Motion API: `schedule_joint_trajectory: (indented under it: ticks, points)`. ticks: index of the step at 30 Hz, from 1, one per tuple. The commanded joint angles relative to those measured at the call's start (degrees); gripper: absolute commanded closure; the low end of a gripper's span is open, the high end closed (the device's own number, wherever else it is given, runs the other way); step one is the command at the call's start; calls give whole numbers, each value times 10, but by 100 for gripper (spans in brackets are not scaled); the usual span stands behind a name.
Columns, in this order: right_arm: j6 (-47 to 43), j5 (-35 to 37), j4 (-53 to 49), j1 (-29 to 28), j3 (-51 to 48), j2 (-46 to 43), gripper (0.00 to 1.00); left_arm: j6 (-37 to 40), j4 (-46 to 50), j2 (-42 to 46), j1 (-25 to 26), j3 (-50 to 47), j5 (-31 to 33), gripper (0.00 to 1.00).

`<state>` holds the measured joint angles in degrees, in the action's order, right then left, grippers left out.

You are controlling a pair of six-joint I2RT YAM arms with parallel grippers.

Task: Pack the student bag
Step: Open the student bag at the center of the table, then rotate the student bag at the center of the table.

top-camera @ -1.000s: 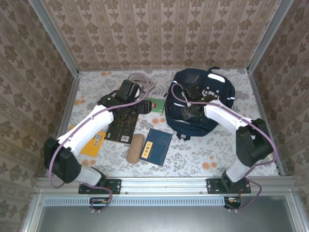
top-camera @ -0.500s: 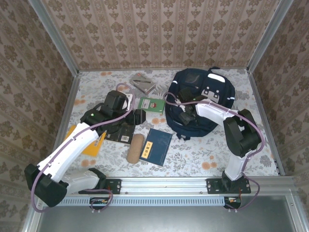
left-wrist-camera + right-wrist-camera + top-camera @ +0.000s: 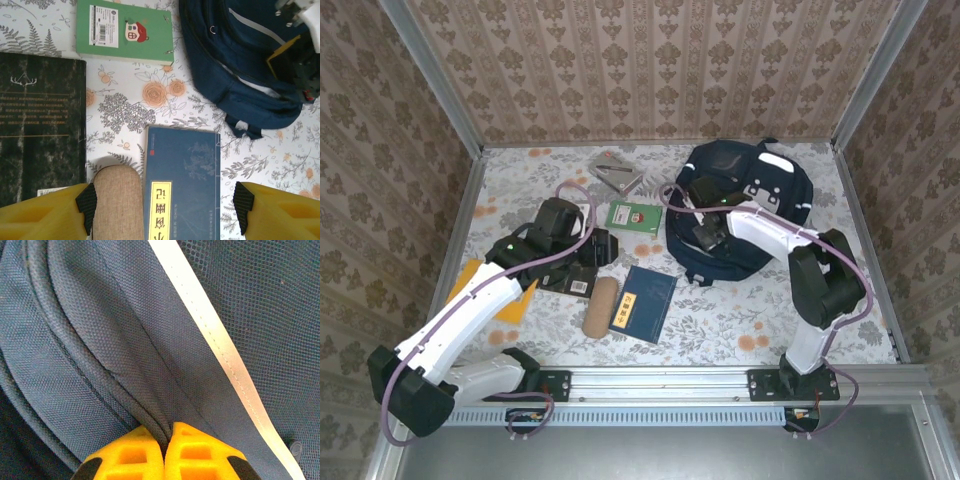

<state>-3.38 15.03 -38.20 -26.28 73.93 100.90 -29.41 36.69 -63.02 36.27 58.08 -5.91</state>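
Observation:
The student bag (image 3: 775, 190), navy with white stripes, lies at the back right of the table. My right gripper (image 3: 706, 234) sits at its left edge. In the right wrist view the yellow fingertips (image 3: 167, 437) are shut on a fold of the bag's fabric (image 3: 100, 340), beside a white stripe (image 3: 215, 335). My left gripper (image 3: 592, 250) hovers open left of the bag. In the left wrist view its pads (image 3: 165, 207) stand wide over a tan pouch (image 3: 112, 200) and a blue book (image 3: 182, 170), holding nothing. The bag's rim (image 3: 235, 75) lies at the upper right there.
A green book (image 3: 633, 217), a dark book (image 3: 565, 272), the tan pouch (image 3: 600, 305) and the blue book (image 3: 643, 303) lie left of the bag. An orange flat item (image 3: 483, 282) lies under my left arm. A grey angular object (image 3: 615, 172) sits at the back. Metal-framed walls surround the table.
My right gripper has closed on the bag's fabric at its left edge. My left arm has drawn back toward the near left, away from the green book.

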Motion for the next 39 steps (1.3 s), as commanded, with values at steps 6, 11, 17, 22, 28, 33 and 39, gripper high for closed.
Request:
schedule_joint_trajectory:
  ticks: [6,11,17,22,28,33,39]
  points:
    - [190,-116,-85,-28,71,-52,100,-41,-105,-105,15,3,-41,26]
    - [274,-131,-114,-27,120,-39,100,-37,-127,-184,46,45,-38,26]
    - [354,-144,-142,-16,161,-38,100,-41,-161,-278,56,77,-38,31]
    - [412,-175,-139,4,139,-69,100,-40,-172,-368,57,128,-37,37]
    - [478,-203,-139,6,120,-89,100,-35,-170,-453,58,210,-38,38]
    - [580,-244,-72,6,54,-113,100,-25,-153,-493,57,267,-40,39]
    - [544,-203,-61,17,38,-113,100,-28,-143,-494,53,279,-33,39]
